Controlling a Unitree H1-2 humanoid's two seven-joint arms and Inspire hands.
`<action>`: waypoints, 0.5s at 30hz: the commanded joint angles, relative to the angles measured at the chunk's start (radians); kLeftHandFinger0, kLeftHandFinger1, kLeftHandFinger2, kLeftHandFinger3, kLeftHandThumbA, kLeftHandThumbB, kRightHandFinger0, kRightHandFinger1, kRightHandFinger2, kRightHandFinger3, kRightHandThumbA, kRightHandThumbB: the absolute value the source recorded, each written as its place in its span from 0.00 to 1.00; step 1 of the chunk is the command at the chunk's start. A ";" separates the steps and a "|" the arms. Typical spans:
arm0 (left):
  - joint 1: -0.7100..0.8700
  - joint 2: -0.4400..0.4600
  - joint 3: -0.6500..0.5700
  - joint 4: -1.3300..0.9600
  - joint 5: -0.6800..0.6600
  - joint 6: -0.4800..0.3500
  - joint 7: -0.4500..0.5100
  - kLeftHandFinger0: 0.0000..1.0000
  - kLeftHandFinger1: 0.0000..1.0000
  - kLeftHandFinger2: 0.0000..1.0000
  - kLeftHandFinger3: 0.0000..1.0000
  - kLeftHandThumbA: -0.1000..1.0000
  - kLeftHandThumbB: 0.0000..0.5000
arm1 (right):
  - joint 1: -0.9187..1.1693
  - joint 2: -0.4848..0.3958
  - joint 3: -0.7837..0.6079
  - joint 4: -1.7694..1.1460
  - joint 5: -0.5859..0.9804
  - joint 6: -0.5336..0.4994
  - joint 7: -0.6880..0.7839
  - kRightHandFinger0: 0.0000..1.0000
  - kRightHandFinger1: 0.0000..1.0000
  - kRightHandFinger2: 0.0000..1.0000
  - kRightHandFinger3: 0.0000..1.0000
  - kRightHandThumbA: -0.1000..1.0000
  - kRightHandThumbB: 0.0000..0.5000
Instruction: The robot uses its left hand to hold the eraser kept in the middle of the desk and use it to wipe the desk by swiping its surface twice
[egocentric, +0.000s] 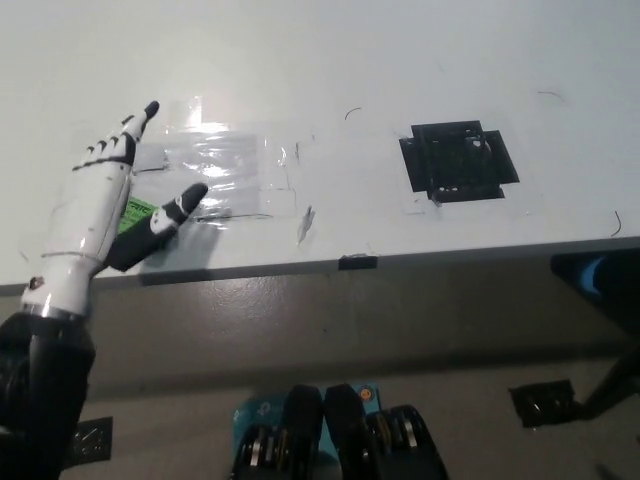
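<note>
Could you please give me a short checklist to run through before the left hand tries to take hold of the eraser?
1. Eraser on the desk: ok, a green sliver shows.
2. Left hand over the eraser: ok.
3. Fingers apart, holding nothing: ok.
4. Eraser's angle under the palm: cannot tell, mostly hidden.
5. Eraser clear of the desk's near edge: ok, but close.
6. Right hand out of the way: ok, not in view.
</note>
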 joint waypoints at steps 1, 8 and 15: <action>0.055 -0.032 0.024 -0.095 -0.061 -0.035 -0.002 1.00 1.00 1.00 1.00 1.00 0.91 | -0.005 -0.023 0.004 -0.033 0.000 0.007 0.010 1.00 1.00 1.00 1.00 1.00 0.06; 0.290 -0.177 0.007 -0.124 -0.208 -0.149 0.018 1.00 1.00 1.00 1.00 1.00 0.63 | -0.015 -0.028 0.001 -0.032 0.006 0.012 0.010 1.00 1.00 1.00 1.00 1.00 0.24; 0.368 -0.251 0.019 0.048 -0.319 -0.204 -0.011 1.00 1.00 1.00 1.00 1.00 0.69 | -0.026 -0.024 0.006 -0.026 0.007 0.009 0.007 1.00 1.00 1.00 1.00 1.00 0.13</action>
